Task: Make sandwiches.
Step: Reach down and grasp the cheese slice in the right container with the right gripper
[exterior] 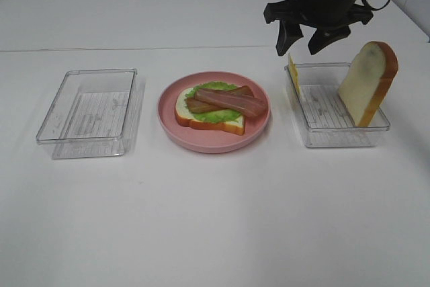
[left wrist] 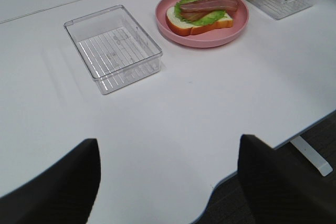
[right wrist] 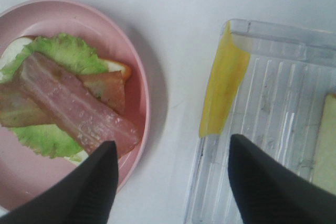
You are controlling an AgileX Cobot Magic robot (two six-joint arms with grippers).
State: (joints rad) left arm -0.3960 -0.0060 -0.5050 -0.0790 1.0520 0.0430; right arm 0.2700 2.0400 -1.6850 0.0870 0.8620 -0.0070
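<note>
Jaws on the right gripper (exterior: 299, 48) stand spread with nothing between them. It hangs above the right-hand clear tray (exterior: 339, 138), over the tray's side nearest the pink plate (exterior: 213, 144). Just below it, the yellow cheese slice (exterior: 293, 72) stands on edge, leaning against that tray wall. At the tray's other side an upright bread slice (exterior: 368, 80) tilts against the far wall, with its orange-brown crust showing along one edge.

The plate sits in the middle of the white worktop (exterior: 215, 226) and carries the half-built sandwich (exterior: 218, 111). A bottom bread slice (exterior: 225, 124) lies flat, green lettuce (exterior: 216, 116) is spread over it, and two brown bacon strips (exterior: 232, 101) cross on top.

The left gripper (left wrist: 168, 182) hangs back near the worktop's front edge, well apart from everything, its jaws likewise wide apart and gripping nothing. A second clear tray (exterior: 87, 113) rests on the plate's other side.
</note>
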